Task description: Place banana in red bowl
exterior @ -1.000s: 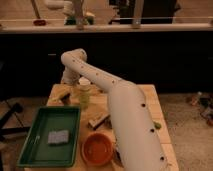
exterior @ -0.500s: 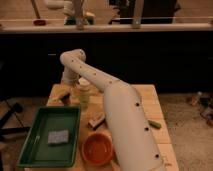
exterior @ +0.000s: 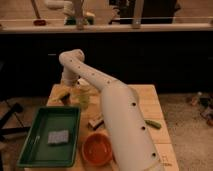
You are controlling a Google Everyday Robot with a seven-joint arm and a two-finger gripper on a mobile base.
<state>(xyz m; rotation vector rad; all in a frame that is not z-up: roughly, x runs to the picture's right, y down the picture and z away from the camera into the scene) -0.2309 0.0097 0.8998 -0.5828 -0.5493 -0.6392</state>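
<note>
Frankly, the camera view hides much: the thick white arm [exterior: 122, 120] covers the middle of the wooden table [exterior: 147, 100], overlaps the right rim of the red bowl [exterior: 96, 149] at the near edge, and is cut off below. The banana [exterior: 60, 94] is a pale-yellow shape, hard to make out, at the far left corner, well apart from the bowl. The arm rises to a bent elbow, then drops to the gripper [exterior: 67, 88] just beside the banana; whether it grips anything I cannot tell.
</note>
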